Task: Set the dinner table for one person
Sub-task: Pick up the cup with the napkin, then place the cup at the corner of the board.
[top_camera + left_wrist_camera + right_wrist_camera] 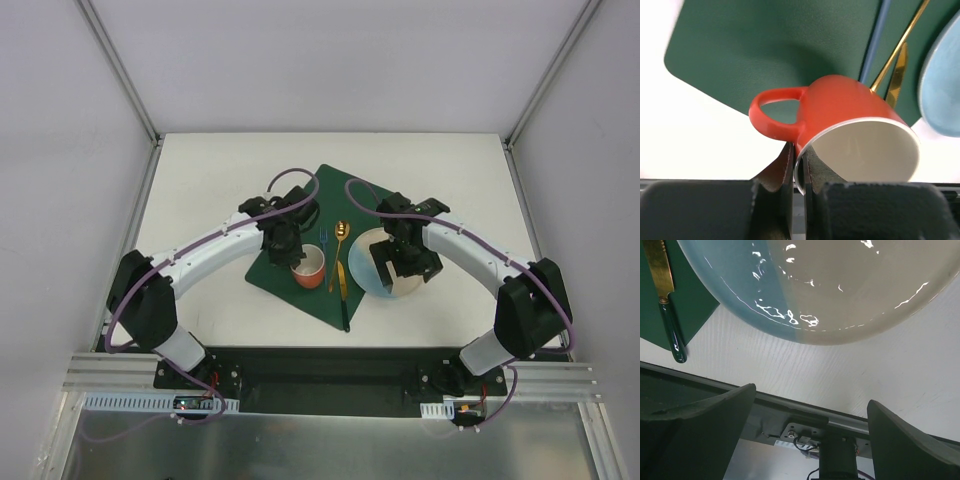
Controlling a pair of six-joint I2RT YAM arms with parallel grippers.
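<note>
Two grippers are at the large plain white dinner table [200,190], which lies under everything and carries a dark green rectangular placemat [332,200] at its centre. My left gripper [799,167] is pinched on the rim of a tilted orange-red ceramic mug [840,115] over the placemat's near edge. My right gripper [810,400] hangs with its fingers spread wide by the near rim of a glossy pale blue and beige round plate [815,285], which lies partly on the placemat and partly on the table.

You have the placemat [330,200] mid-table [200,180], with the mug [308,268] over its near part. Fork [323,238], spoon [341,235] and knife [342,285] lie just to the mug's right, and the plate [365,265] sits right of them.
</note>
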